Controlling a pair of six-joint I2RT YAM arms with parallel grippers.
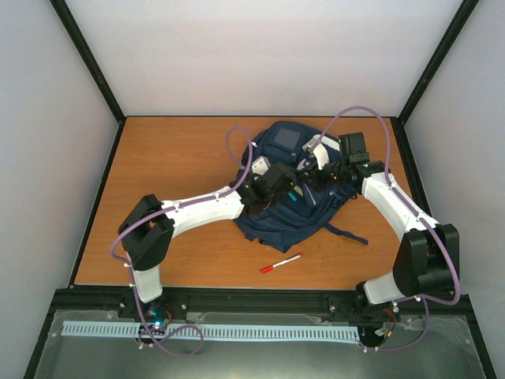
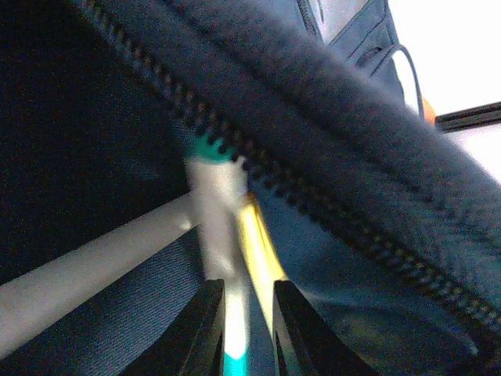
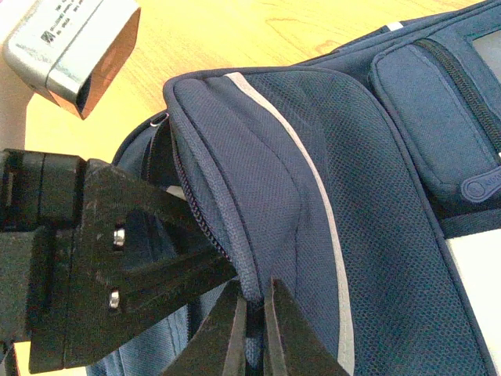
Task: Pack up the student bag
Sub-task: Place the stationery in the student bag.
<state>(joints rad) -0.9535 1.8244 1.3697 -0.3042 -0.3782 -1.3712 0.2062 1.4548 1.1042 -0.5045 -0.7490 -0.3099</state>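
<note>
Arms (image 1: 213,207) bend inward over student bag (image 1: 276,229), right fingers (image 3: 223,337) pinching its edge.

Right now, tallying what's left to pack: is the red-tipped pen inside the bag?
No, the red-tipped pen lies on the table, outside the student bag.

The navy-blue fabric backpack (image 1: 272,225) is mostly dark blue. It has a fine mesh weave, a thin pale-grey stripe (image 3: 313,180) curving over its flap, black zip teeth (image 2: 313,196) and a white patch (image 3: 477,290). At its opening are a white plastic marker with a teal cap (image 2: 215,204) and a thin yellow stick (image 2: 258,243). Both pairs of jaws are black. The slim red-and-white pen (image 1: 280,264) stands out against the orange-brown wood-grain surface (image 1: 173,174). The white-shelled arms (image 1: 205,212) have black joints and purple cables (image 1: 364,107).
</note>
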